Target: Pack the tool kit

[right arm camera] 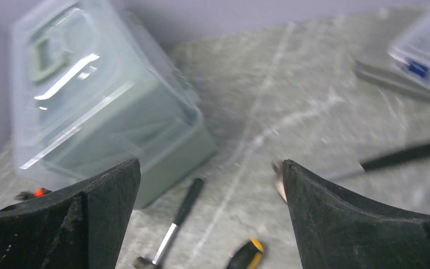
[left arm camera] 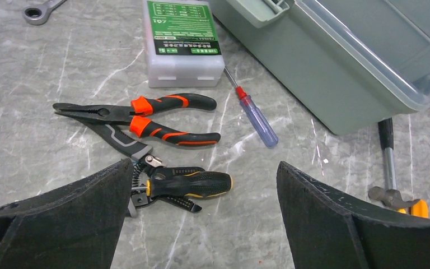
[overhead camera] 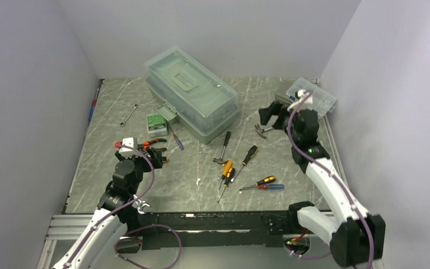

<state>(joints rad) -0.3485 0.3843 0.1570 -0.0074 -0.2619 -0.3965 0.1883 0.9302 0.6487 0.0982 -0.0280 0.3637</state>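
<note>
Clear compartment organizer box (overhead camera: 312, 95), far right corner, against the wall (overhead camera: 381, 84). Grey marbled table (overhead camera: 117, 95); pale walls on three sides.

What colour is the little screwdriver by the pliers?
Screwdriver: blue handle, red collar; clearest in left wrist view.

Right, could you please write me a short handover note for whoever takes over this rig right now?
Left end effector: open, empty, above the orange-and-black long-nose pliers and black-and-grey-handled pliers.
Right end effector: open, empty, beside the small claw hammer.
Sage-green plastic toolbox with translucent lid: rear centre, closed.
Done: nothing visibly packed; tools lie loose on the marbled grey table.
Left: open the toolbox, load both pliers, hammer, silver wrench, green-labelled white bit case, yellow-handled screwdrivers; close it.
</note>
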